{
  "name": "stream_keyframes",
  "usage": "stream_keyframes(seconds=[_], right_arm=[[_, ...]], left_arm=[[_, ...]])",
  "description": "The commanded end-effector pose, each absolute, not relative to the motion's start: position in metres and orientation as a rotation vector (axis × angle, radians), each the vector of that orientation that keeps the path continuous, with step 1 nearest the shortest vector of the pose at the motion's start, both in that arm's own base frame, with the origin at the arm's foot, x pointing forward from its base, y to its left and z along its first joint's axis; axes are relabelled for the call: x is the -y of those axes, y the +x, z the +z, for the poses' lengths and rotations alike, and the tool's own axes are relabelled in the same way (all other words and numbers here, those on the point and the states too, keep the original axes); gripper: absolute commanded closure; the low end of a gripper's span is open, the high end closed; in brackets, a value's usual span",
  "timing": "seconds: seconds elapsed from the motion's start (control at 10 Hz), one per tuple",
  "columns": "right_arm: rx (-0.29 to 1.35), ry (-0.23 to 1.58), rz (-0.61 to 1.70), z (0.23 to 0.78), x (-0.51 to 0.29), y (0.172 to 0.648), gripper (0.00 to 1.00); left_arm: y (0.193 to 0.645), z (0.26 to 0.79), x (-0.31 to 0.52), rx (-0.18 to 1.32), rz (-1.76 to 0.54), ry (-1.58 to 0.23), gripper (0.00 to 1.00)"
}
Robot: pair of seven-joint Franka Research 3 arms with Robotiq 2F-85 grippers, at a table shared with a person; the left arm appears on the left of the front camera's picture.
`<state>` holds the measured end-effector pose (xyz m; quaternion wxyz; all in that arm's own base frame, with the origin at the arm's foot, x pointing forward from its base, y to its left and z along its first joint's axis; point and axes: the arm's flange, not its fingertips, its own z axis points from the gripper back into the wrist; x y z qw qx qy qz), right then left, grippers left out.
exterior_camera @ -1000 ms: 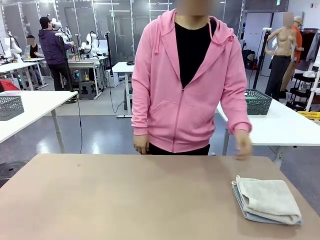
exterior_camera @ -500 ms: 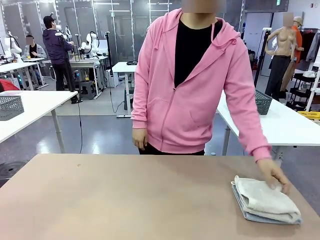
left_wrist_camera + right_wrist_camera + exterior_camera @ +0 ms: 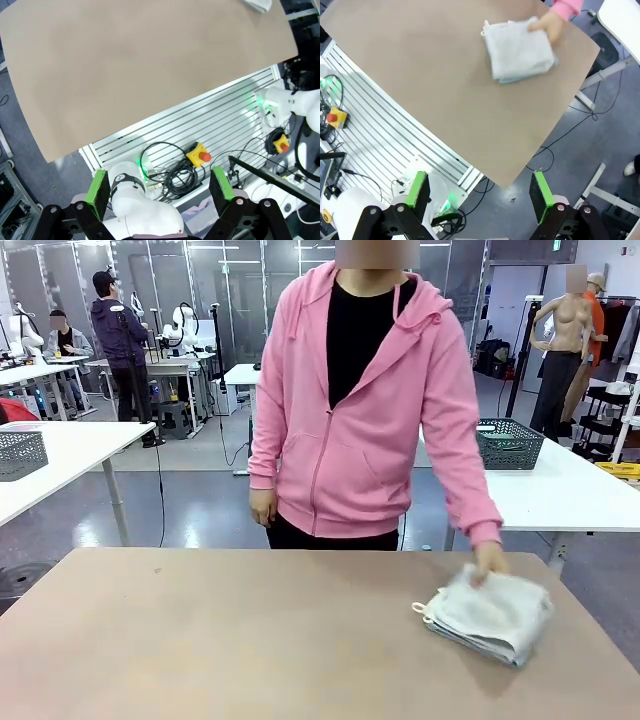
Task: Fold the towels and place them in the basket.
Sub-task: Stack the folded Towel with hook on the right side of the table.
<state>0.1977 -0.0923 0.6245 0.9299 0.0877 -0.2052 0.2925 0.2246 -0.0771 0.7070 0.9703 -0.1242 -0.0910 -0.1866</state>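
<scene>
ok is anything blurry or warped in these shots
Front view: the towels and the person's hand on them are smeared by motion; the table is sharp. Right wrist view: the towels look soft too, and the table edges bow from the wide lens. Left wrist view: same bowing, plus green glow on the rails below the table.

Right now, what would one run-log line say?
towels: stacked, right side of table | person's hand: on the stack | left end effector: open | right end effector: open

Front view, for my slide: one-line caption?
Person's hand rests on stacked towels at the table's right side.
</scene>
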Motion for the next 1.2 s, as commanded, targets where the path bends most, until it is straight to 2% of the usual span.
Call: stream_keyframes(seconds=[0.0, 1.1], right_arm=[[0.424, 0.188, 0.594, 0.6268, 0.0917, 0.1985, 0.0], [0.424, 0.188, 0.594, 0.6268, 0.0917, 0.1985, 0.0]], left_arm=[[0.2228, 0.7056, 0.0772, 0.184, -0.395, -0.254, 0.0], [0.2228, 0.7056, 0.0772, 0.184, -0.395, -0.254, 0.0]])
